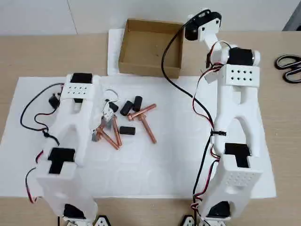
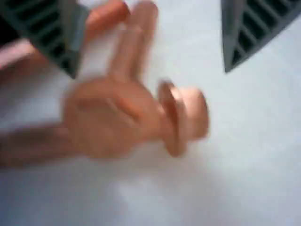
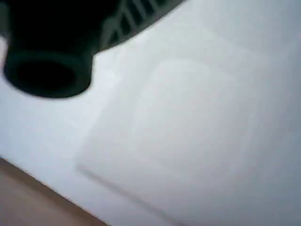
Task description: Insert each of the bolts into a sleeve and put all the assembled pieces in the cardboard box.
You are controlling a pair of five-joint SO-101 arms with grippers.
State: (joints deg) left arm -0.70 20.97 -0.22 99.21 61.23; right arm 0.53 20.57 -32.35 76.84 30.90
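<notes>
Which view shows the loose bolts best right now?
High view: the copper bolts lie distinct on the white sheet. Left wrist view shows a few close but blurred; right wrist view faces a black sleeve.

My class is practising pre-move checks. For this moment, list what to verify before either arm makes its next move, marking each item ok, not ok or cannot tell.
1. Left gripper fingers open above the bolts: ok.
2. A bolt lies between those fingers: ok.
3. Right gripper holds a sleeve: ok.
4. Sleeve's open end visible and unblocked: ok.
5. Cardboard box stands open-topped: ok.
6. Bolts all sleeved: not ok; loose sleeves lie apart from bolts on the paper.
</notes>
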